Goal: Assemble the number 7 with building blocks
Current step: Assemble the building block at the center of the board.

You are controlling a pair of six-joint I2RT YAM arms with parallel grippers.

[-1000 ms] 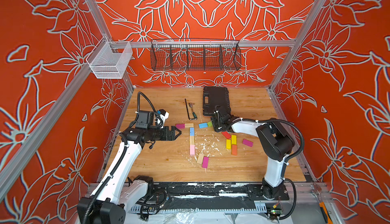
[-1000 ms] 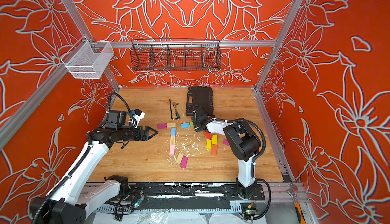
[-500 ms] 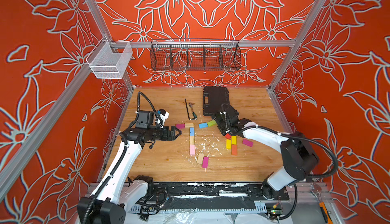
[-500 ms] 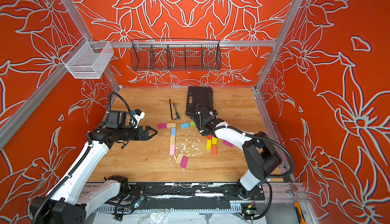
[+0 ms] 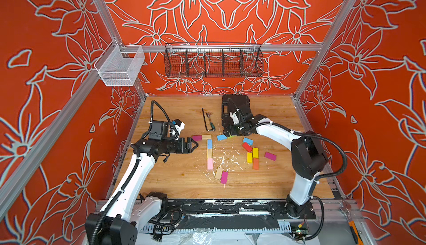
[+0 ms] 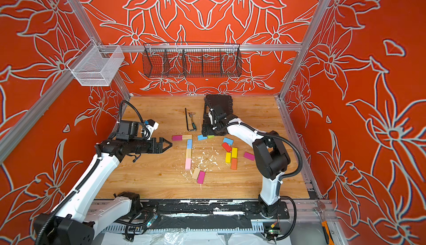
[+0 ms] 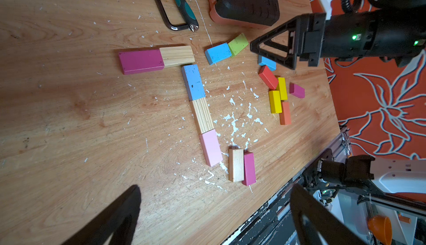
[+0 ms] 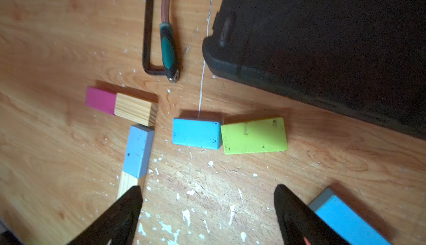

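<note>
The number 7 lies flat: a magenta block and a wooden block across the top, then a blue block, a striped wooden block and a pink block running down. My left gripper hovers open and holding nothing, just left of the magenta block. My right gripper is open over bare wood, close to a loose blue block and a green block. Another blue block lies beside one of its fingers.
Loose red, yellow, orange and magenta blocks lie to the right. A wooden and a magenta block sit below the pink one. A black case and a hex key lie behind.
The right gripper's jaws have widened and it has shifted a little left toward the blue and green blocks. Its elbow swung outward and came back. The left arm has not moved.
</note>
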